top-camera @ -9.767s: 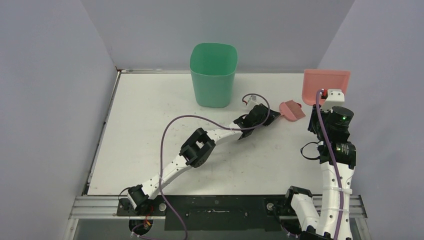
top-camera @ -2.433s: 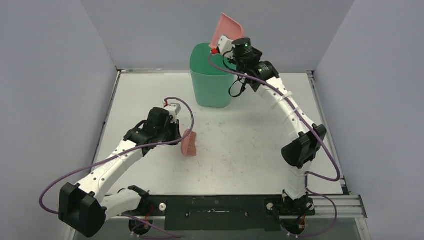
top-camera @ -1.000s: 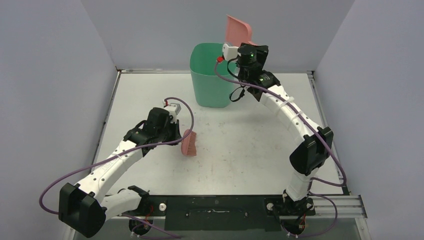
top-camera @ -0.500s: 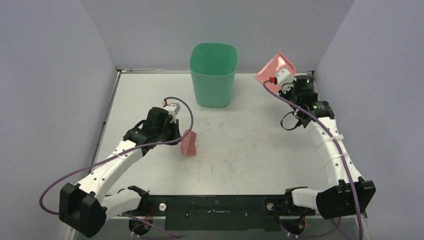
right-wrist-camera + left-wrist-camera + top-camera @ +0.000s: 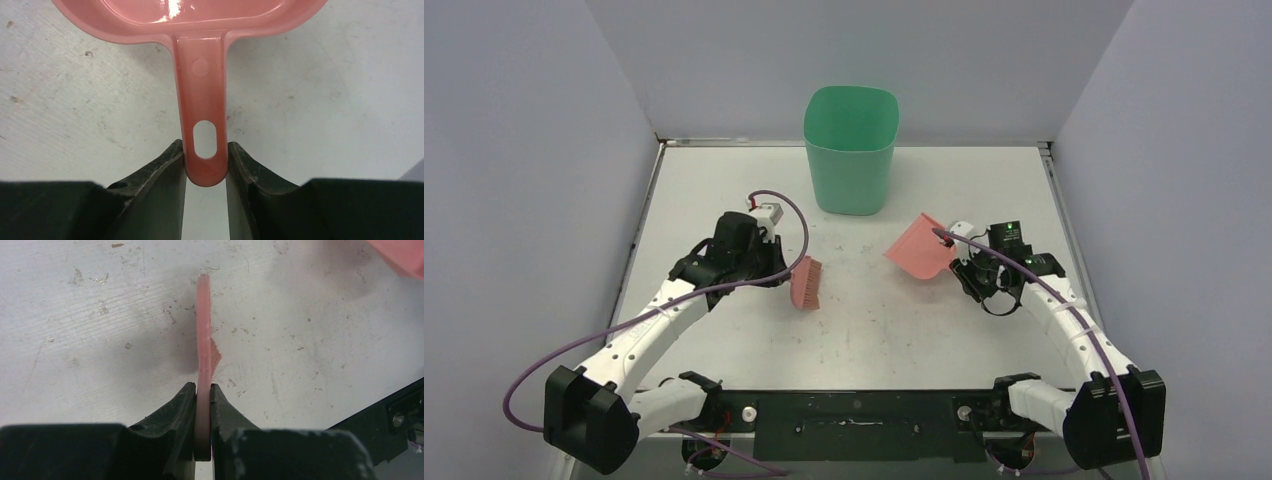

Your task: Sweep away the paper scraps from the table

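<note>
No paper scraps are seen on the table (image 5: 724,180), so emptying is judged done. The dustpan (image 5: 917,247), clamped by the right gripper (image 5: 205,160), has been brought from over the bin (image 5: 851,150) down to mid-tabletop. The brush (image 5: 805,283) is pinched by the left gripper (image 5: 202,395).

The white table (image 5: 724,180) is scuffed and speckled with small dark marks, with metal rails (image 5: 634,240) along its edges. A green bin (image 5: 851,150) stands upright on it, near the far edge's middle.
</note>
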Controlling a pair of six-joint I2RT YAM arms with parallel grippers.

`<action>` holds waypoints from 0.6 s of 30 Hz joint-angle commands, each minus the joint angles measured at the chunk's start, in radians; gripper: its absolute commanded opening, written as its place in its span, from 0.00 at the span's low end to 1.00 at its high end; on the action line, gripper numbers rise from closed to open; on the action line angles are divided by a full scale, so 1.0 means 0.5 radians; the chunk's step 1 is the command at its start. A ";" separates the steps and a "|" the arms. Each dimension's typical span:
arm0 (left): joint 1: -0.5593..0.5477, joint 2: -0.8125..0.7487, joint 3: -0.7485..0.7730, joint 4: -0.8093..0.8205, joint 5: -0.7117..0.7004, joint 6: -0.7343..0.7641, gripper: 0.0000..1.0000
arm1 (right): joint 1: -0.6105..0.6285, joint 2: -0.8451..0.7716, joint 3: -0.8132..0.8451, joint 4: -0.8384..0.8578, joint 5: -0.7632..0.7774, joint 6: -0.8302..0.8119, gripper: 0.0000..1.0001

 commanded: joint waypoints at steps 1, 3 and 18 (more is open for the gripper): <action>0.016 -0.017 -0.014 0.173 0.136 -0.103 0.00 | 0.033 0.097 -0.026 0.026 -0.230 -0.117 0.23; 0.018 -0.033 -0.039 0.254 0.208 -0.180 0.00 | 0.057 0.148 -0.054 0.010 -0.218 -0.164 0.25; 0.041 0.400 -0.177 0.863 0.561 -0.877 0.14 | 0.217 0.397 -0.156 0.139 -0.028 -0.078 0.37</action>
